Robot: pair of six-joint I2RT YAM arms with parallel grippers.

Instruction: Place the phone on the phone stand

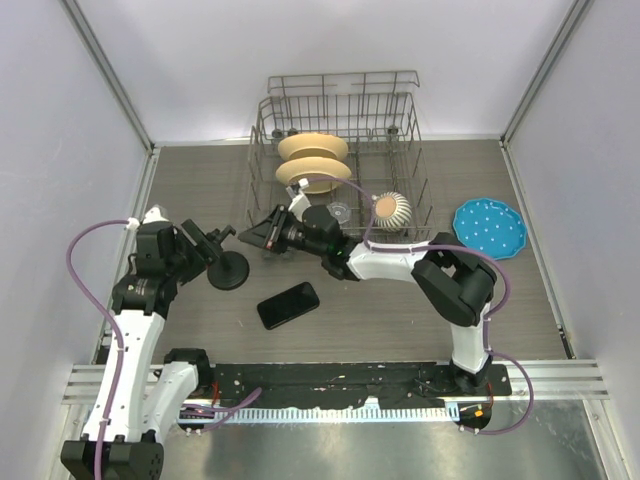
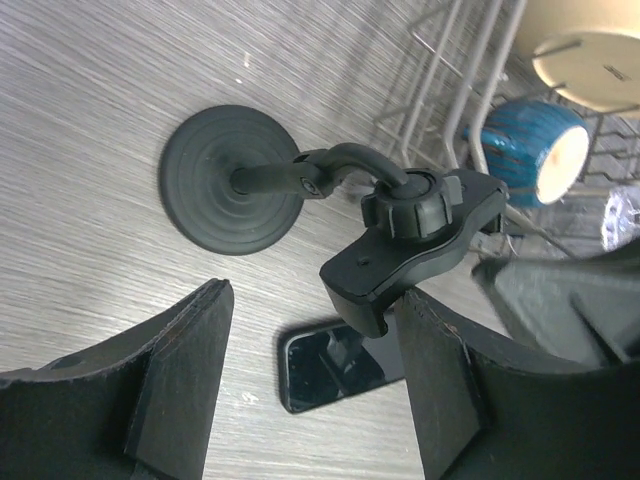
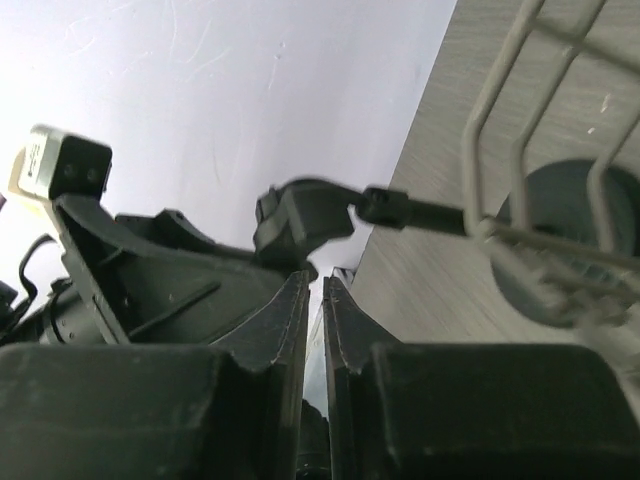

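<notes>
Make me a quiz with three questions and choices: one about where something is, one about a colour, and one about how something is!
1. Where is the flat glossy black phone compared with the black disc-based phone stand?
A. lying flat on the grey table beside it
B. clamped in its head
C. hidden under its base

2. What colour is the round dotted plate at the right?
A. red
B. blue
C. yellow

3. How do the fingers of the left gripper stand?
A. wide apart
B. squeezed on the phone
C. pressed together

Answers:
1 A, the top view shows the phone flat on the table next to the stand's base.
2 B, the plate is bright blue.
3 A, the left wrist view shows a wide gap between them.
</notes>
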